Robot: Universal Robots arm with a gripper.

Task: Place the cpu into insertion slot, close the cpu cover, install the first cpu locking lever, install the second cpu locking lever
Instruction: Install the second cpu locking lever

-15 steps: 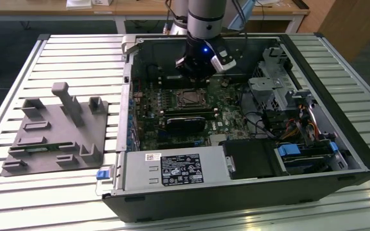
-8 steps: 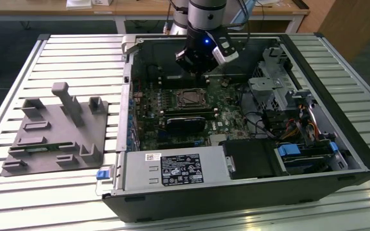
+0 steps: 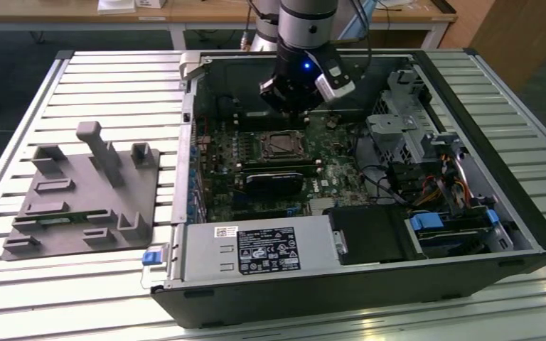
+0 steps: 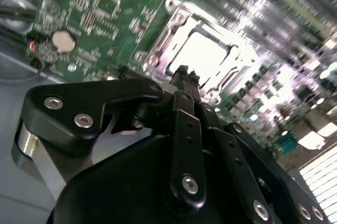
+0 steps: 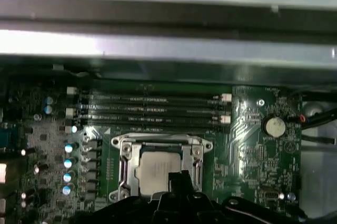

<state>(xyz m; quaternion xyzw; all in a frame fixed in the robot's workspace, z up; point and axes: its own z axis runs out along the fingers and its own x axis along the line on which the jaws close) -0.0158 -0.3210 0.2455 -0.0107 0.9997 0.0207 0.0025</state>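
Fingers of the gripper [image 4: 182,71] look pressed together, empty, poised just above the cpu cover [image 5: 160,145], which lies closed over the cpu [image 5: 158,168] seated in the insertion slot [image 3: 280,145]. Levers likely want a slow, straight push, clear of the memory slots [image 5: 150,109].

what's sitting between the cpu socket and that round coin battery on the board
In the first wrist view, only green circuit board with small soldered parts lies between the insertion slot and the coin battery; nothing loose rests there.
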